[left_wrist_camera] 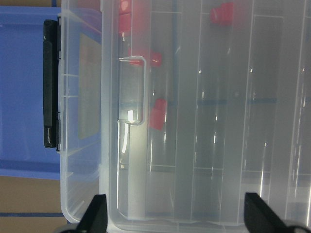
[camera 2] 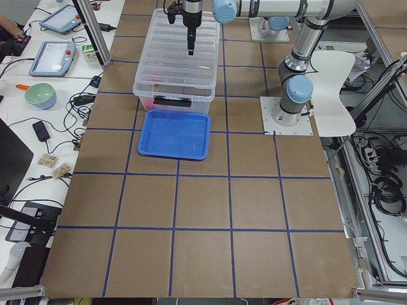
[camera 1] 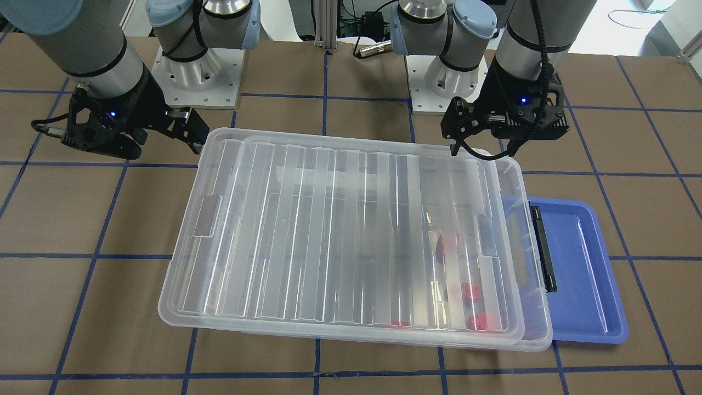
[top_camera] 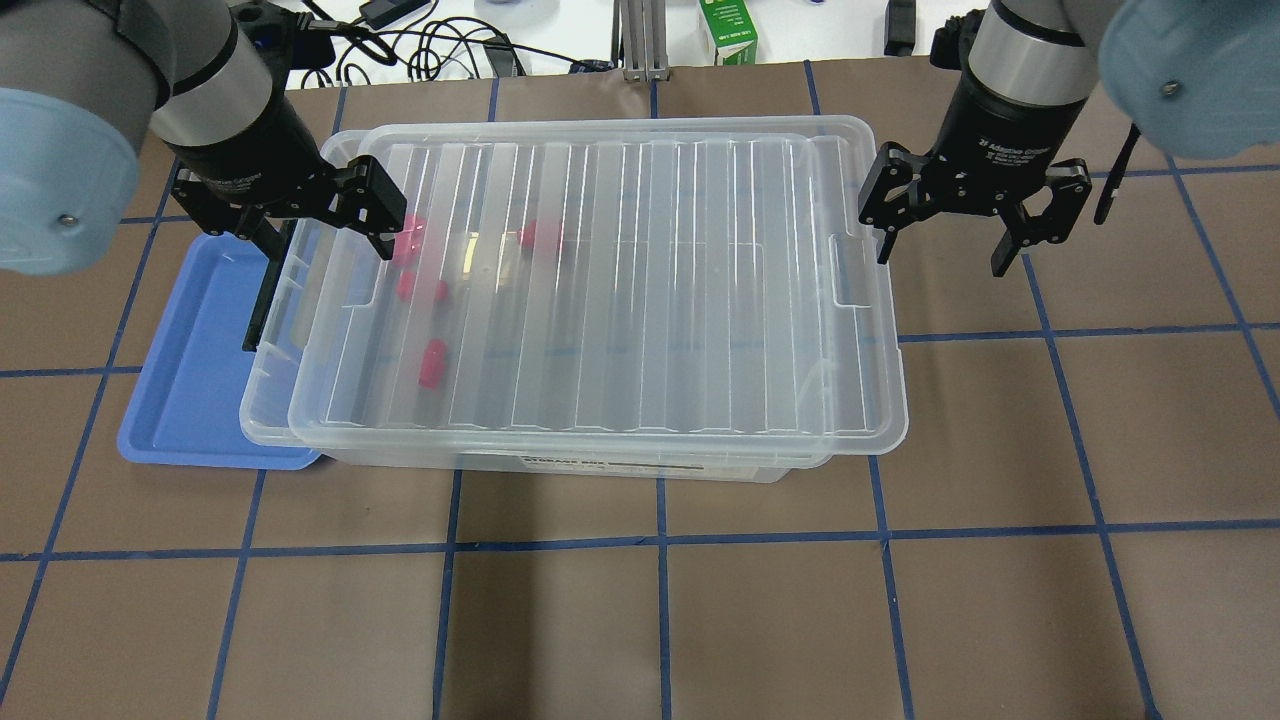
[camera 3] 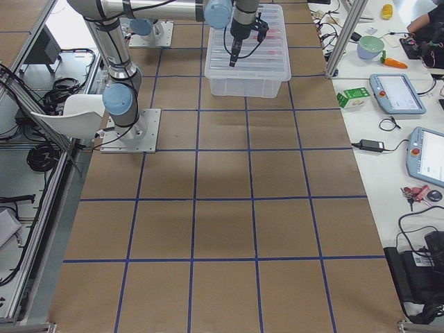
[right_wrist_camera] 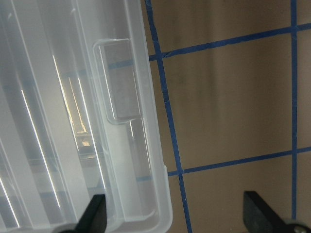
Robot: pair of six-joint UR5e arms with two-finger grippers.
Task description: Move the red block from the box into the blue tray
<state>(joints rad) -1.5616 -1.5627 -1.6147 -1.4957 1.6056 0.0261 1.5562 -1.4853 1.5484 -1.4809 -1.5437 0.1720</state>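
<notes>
The box is a clear bin whose ribbed lid lies on it, shifted toward my right so a strip at the latch end is uncovered. Several red blocks lie inside near that end, seen through the lid; several also show in the left wrist view. The blue tray lies against the latch end, empty. My left gripper is open and empty above the box's far left corner. My right gripper is open and empty above the lid's right edge.
The black latch sits on the box's end beside the tray. The brown table has blue tape grid lines. A green carton and cables lie beyond the far edge. Tablets and bowls sit on side benches.
</notes>
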